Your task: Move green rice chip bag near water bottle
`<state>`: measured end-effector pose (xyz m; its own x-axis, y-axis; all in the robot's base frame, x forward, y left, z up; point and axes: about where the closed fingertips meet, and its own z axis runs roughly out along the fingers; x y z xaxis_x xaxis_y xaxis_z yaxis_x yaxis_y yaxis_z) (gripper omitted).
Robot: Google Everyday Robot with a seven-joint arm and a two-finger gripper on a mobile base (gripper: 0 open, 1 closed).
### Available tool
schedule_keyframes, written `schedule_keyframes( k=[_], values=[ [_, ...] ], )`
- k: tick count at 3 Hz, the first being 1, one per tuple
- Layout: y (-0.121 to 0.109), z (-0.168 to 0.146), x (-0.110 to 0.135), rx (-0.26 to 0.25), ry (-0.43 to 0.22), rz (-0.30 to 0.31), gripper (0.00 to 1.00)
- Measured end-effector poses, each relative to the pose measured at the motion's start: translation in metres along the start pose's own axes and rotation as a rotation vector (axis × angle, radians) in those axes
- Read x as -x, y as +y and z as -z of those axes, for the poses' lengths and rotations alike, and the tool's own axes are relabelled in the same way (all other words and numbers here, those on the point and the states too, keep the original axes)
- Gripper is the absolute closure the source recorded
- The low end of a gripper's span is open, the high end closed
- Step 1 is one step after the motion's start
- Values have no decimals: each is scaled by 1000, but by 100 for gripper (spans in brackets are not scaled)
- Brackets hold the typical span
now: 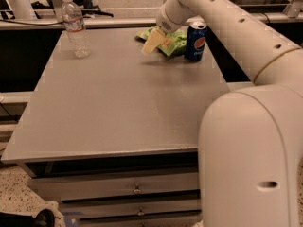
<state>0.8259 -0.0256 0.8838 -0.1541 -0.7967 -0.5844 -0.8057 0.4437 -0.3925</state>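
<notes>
Camera view: gripper (153,41) at crinkled green rice chip bag (175,40), grip unclear; ribbed water bottle (75,28) well apart.

Glossy white robot arm (222,13), thick tubular links, small dark oval holes along one side, thin tan seam ring, bulky rounded housing (246,155) with one slot, pale cream gripper (154,40) over the bench (118,93) near its far edge, right of middle
</notes>
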Motion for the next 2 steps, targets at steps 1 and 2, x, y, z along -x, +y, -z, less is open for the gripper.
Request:
schedule_keyframes(
  k=[1, 2],
  values=[
    [-4, -23, -14, 14, 49, -5, 0],
    [-8, -34, -25, 17, 82, -9, 0]
  ],
)
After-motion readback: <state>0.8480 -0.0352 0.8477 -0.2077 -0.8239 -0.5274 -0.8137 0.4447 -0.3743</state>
